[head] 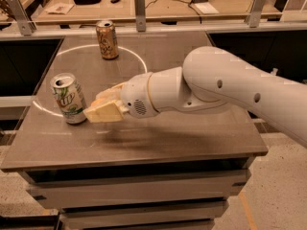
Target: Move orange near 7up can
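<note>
The 7up can (68,98), silver-white with green lettering, stands upright on the left part of the grey table (201,138). My gripper (103,110), cream-coloured at the end of the white arm, hangs low over the table just right of the can, close to it and perhaps touching it. The orange does not show as a separate thing. It may be hidden inside or behind the gripper.
A brown-gold can (107,40) stands upright at the back of the table, inside a white circle line (140,57). Behind the table runs a rail with metal posts (139,9). The table's left edge lies close to the 7up can.
</note>
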`<state>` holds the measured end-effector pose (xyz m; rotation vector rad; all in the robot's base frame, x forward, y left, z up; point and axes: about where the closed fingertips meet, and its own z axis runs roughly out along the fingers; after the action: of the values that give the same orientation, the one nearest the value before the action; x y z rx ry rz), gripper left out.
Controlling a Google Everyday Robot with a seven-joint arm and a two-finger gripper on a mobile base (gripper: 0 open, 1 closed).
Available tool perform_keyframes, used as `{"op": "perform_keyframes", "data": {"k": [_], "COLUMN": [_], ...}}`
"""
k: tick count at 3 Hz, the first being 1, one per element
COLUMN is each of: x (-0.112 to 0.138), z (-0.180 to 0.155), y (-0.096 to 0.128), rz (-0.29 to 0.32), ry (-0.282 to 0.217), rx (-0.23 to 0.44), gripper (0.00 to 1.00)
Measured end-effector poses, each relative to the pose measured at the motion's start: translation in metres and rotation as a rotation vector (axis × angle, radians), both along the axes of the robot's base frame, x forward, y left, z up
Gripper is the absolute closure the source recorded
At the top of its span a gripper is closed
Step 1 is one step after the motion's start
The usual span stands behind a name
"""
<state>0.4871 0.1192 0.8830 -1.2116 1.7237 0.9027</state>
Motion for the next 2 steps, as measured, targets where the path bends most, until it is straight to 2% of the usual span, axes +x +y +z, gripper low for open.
{"op": "perform_keyframes", "data": {"k": [2], "x": [-0.0024], "z": [-0.0129], "y": [0.0151], "rz": [0.004], "ry": [0.035], "rx": [-0.003], "gripper": [1.0]}}
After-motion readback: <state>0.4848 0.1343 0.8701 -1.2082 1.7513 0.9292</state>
